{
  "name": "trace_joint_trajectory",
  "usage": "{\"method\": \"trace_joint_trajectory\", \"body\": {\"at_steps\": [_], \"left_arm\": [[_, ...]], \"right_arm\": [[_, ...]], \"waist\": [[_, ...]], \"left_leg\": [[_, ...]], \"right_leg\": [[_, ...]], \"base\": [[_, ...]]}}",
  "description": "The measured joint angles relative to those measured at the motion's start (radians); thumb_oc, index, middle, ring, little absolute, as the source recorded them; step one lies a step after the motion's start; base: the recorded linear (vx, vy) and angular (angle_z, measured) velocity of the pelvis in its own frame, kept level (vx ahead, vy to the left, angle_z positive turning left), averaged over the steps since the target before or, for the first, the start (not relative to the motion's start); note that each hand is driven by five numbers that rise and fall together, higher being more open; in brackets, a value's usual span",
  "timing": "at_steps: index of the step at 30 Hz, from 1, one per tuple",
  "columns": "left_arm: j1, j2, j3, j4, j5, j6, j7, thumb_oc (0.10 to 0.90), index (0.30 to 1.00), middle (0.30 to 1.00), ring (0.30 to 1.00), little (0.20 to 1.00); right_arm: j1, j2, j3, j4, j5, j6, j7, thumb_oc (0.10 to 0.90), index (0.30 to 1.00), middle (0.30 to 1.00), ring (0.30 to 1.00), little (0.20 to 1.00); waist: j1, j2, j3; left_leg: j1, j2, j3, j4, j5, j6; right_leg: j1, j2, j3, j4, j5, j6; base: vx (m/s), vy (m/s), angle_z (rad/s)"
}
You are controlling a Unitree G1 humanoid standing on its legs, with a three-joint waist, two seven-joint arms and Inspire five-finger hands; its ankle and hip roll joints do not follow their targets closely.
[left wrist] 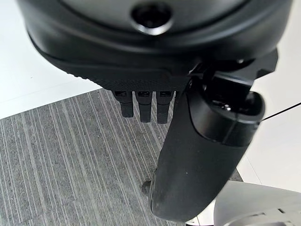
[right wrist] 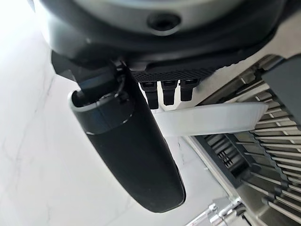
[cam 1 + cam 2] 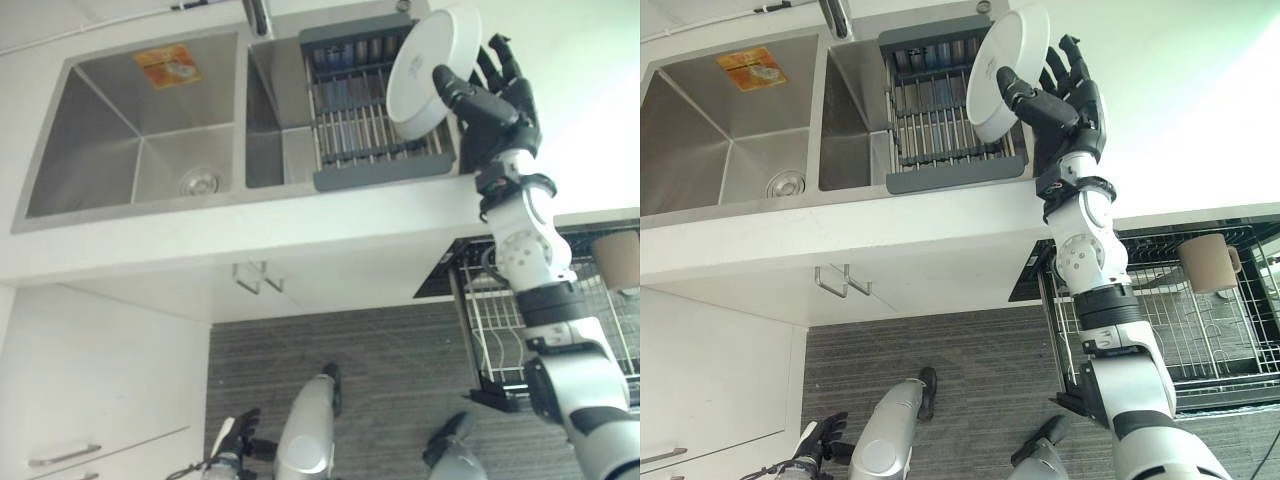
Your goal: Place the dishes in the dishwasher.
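My right hand (image 3: 503,105) reaches around a white plate (image 3: 430,68) tilted on edge, resting in the right end of the dark dish rack (image 3: 365,115) that sits in the sink's right basin. The thumb lies across the plate's face and the fingers curl behind its rim; the right wrist view shows that plate (image 2: 211,117) between them, not yet pinched. Lower right, the dishwasher's wire rack (image 3: 1215,340) is pulled out, with a beige cup (image 3: 1208,262) standing in it. My left hand (image 3: 816,440) hangs low by the floor, its fingers (image 1: 143,104) relaxed and holding nothing.
The steel sink's left basin (image 3: 140,130) has a drain and an orange sticker. A tap (image 3: 258,14) stands at the back between the basins. White counter runs along the front, with cabinet doors and handles (image 3: 250,275) below, above a grey striped floor (image 3: 400,380).
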Motion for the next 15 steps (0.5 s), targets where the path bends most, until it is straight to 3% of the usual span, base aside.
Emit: {"method": "trace_joint_trajectory", "body": {"at_steps": [6,7,8,9,10,15], "left_arm": [[0.0,0.034,-0.024,-0.032,-0.003,-0.003,-0.005,0.8,0.9,0.9,0.9,0.9],[0.001,0.035,-0.024,-0.033,-0.003,-0.003,-0.005,0.8,0.9,0.9,0.9,0.9],[0.001,0.036,-0.024,-0.038,-0.004,-0.002,-0.005,0.8,0.9,0.9,0.9,0.9],[0.001,0.036,-0.023,-0.044,-0.01,-0.001,-0.006,0.8,0.9,0.9,0.9,0.9],[0.001,0.037,-0.023,-0.047,-0.01,0.0,-0.005,0.8,0.9,0.9,0.9,0.9],[0.002,0.037,-0.015,-0.055,-0.012,0.0,-0.006,0.8,0.9,0.9,0.9,0.9]], "right_arm": [[-0.104,-0.049,0.011,0.162,0.044,0.065,0.07,0.8,0.9,0.9,0.9,0.9],[-0.112,-0.058,0.012,0.162,0.042,0.08,0.076,0.765,0.848,0.848,0.848,0.848],[-0.124,-0.078,0.025,0.173,0.032,0.093,0.083,0.638,0.658,0.658,0.658,0.658],[-0.138,-0.097,0.037,0.19,0.021,0.112,0.088,0.576,0.564,0.564,0.564,0.564],[-0.145,-0.106,0.048,0.189,0.006,0.128,0.089,0.4,0.3,0.3,0.3,0.3],[-0.207,-0.122,0.098,0.268,-0.108,0.158,0.106,0.4,0.3,0.3,0.3,0.3]], "waist": [[0.0,0.003,-0.002],[0.001,0.003,-0.002],[0.001,0.003,-0.002],[0.003,0.003,-0.002],[0.004,0.004,-0.002],[0.01,0.004,-0.002]], "left_leg": [[-0.002,-0.005,-0.017,-0.006,0.008,-0.002],[-0.003,-0.007,-0.017,-0.009,0.011,-0.003],[-0.003,-0.01,-0.02,-0.015,0.015,-0.003],[-0.003,-0.012,-0.021,-0.018,0.019,-0.003],[-0.003,-0.012,-0.022,-0.018,0.02,-0.003],[-0.001,-0.014,-0.022,-0.019,0.022,-0.001]], "right_leg": [[0.001,0.0,0.001,0.003,-0.007,0.009],[0.001,0.0,0.001,0.003,-0.006,0.009],[0.001,0.0,0.001,0.003,-0.006,0.009],[0.001,-0.001,0.0,0.003,-0.006,0.009],[0.001,-0.001,0.0,0.003,-0.006,0.009],[0.004,-0.003,0.0,0.005,-0.006,0.009]], "base": [[-0.01,0.006,0.04],[-0.02,0.016,0.09],[-0.01,0.012,0.11],[-0.02,0.012,0.08],[-0.02,0.015,0.04],[0.0,0.0,0.0]]}}
